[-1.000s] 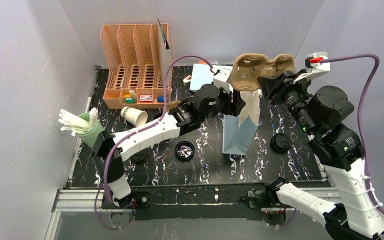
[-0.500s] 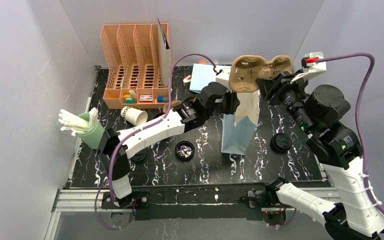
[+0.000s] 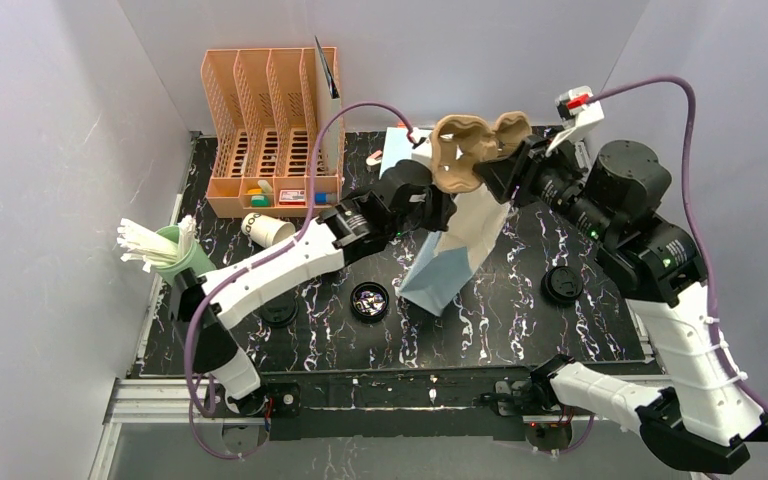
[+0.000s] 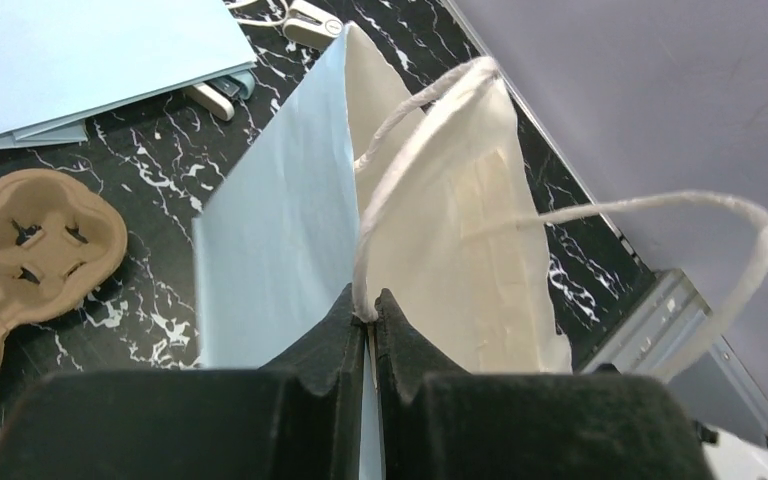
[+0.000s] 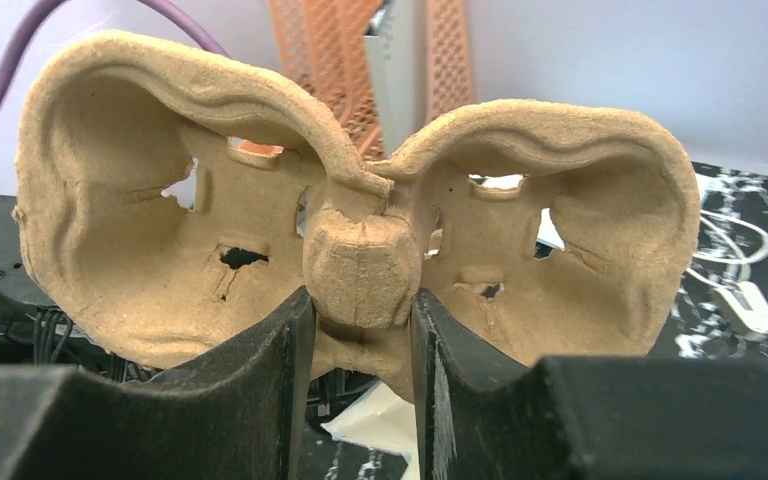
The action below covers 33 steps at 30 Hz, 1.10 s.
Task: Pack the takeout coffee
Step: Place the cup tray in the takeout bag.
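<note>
**A:** Left claw [image 4: 370,312]: jaws pressed together on the top edge of the light-blue paper bag [image 4: 270,225], at the root of one white handle [image 4: 400,150]. Right claw [image 5: 360,300]: part-open, pinching the centre bridge of the brown pulp carrier [image 5: 210,190]. Both wells are empty, and the carrier is up off the bench [image 3: 520,330], near the bag's top.

**B:** Bag attitude?

**A:** Tilted, with its base toward the near left in the overhead view. Cannot tell whether the base sits flat. Only one wall is pinched, and the mouth is wide open.

**B:** The coffee?

**A:** Not packed. One black lid lies on the bench to the right of the bag, well apart from both claws. A dark round item [image 3: 370,300] sits to the left of the bag; it has no lid.

**B:** How should this step be run?

**A:** My judgement:
- Keep the pinched wall away from the opposite wall so the mouth stays open, and stand the bag upright first.
- Line the carrier's long axis up with the opening, then lower it level.
- Pull gently, because thin paper at the handle root may tear and a light bag may topple.
</note>
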Each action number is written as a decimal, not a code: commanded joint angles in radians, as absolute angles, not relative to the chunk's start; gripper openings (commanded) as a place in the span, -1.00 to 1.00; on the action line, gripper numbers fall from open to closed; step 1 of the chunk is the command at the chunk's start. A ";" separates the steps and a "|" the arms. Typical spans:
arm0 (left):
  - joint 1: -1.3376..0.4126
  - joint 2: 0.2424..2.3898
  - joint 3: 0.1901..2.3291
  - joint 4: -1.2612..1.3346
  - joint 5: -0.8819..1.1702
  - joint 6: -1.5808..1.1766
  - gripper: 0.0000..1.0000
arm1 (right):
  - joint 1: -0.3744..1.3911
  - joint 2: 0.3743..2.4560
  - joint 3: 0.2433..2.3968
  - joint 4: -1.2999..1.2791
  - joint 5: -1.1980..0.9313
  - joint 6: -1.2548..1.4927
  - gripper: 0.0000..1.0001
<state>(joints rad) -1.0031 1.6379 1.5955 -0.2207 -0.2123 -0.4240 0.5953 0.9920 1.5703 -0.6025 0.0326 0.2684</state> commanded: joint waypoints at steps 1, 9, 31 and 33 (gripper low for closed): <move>-0.991 1.513 1.548 -0.252 -0.131 -0.439 -1.00 | 0.605 1.067 1.696 -0.639 -0.194 0.298 -0.53; -0.888 1.421 1.454 -0.242 0.092 -0.489 -1.00 | 0.605 1.121 1.714 -0.578 -0.435 0.356 -0.53; -0.690 1.374 1.247 0.090 0.559 -0.628 -1.00 | 0.605 1.189 1.651 -0.672 -0.556 0.333 -0.55; -0.680 1.377 1.246 0.111 0.575 -0.650 -1.00 | 0.605 1.213 1.678 -0.695 -0.594 0.333 -0.54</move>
<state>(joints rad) -0.7036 1.3842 1.2503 0.0227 0.4854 -0.5949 0.6025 1.1782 1.6115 -0.6670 -0.4908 0.3553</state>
